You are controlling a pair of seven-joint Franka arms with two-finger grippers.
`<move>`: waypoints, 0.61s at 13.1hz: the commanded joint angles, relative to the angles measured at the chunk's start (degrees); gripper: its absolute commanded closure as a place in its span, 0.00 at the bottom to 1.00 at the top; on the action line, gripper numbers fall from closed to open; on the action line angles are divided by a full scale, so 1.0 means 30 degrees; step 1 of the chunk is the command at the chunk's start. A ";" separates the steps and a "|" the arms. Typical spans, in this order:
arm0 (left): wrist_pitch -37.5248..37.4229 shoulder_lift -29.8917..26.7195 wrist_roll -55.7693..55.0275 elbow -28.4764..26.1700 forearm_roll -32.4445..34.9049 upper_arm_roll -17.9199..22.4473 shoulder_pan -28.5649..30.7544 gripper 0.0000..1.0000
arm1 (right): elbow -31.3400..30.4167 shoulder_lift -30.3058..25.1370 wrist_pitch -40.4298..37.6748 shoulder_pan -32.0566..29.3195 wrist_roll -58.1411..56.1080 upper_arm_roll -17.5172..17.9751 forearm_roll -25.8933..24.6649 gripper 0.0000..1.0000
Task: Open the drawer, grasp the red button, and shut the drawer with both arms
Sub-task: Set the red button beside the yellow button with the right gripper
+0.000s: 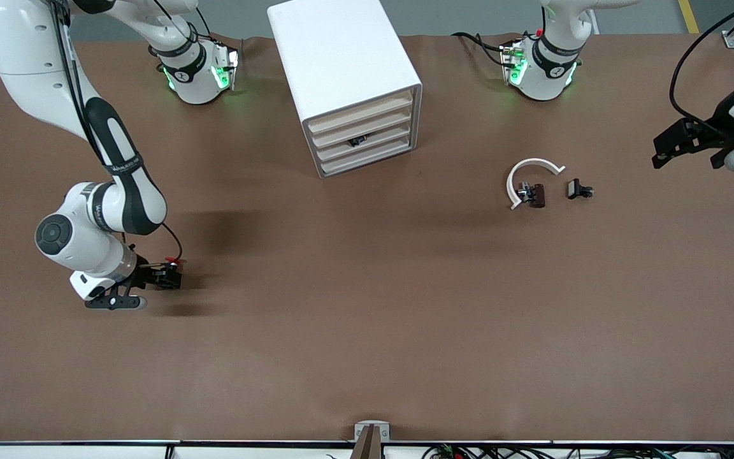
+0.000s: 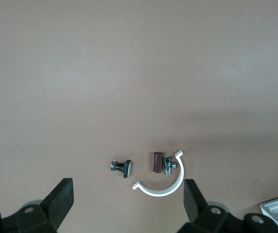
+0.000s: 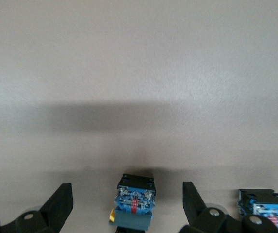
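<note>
Brown bench [image 1: 367, 319]. White cabinet [image 1: 341, 64] with cream drawer fronts. Black right pincer [image 3: 126, 206]; between its fingers a blue-and-black button [image 3: 135, 201]. Black left pincer [image 2: 129, 206] above a white arc [image 2: 163, 182] and a maroon block [image 2: 157, 161].

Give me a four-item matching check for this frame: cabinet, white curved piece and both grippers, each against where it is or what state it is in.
Things:
1. cabinet
2. white curved piece
3. left gripper
4. right gripper

Places and states:
A. lies on the table, curving around a small brown part
B. low at the right arm's end of the table, jaws open
C. stands between the two arm bases
D. in the air over the left arm's end of the table, jaws open

Pairs: 1-C, 2-A, 3-D, 4-B
</note>
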 commanded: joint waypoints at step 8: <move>-0.0629 -0.1102 -0.1255 -0.0687 -0.0215 -0.1002 -0.0049 0.00 | 0.4929 -0.4353 -1.1540 0.0788 0.1744 -0.0089 -0.0253 0.00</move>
